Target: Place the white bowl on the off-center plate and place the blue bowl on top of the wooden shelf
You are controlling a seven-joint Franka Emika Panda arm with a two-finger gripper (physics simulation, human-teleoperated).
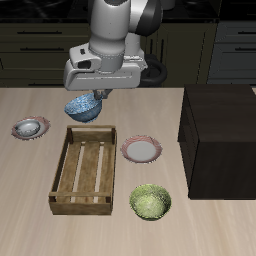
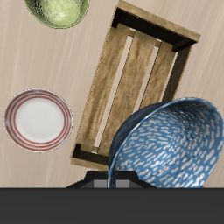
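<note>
Tool (image 1: 96, 94) clenched on the blue bowl's (image 1: 84, 109) rim, bowl lifted off the surface (image 1: 30, 180) behind the slatted crate (image 1: 86, 167), white bowl (image 1: 30, 127) sitting on the off-center plate (image 1: 20, 133), wooden shelf (image 1: 222, 135) well apart.

blue mottled bowl (image 2: 171, 144), yel-green bowl (image 2: 58, 10), pink-rim plate (image 2: 38, 120)

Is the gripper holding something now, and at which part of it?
Yes. The gripper holds the blue bowl with the mottled inside by its rim, lifted beside the slatted wooden crate.
</note>
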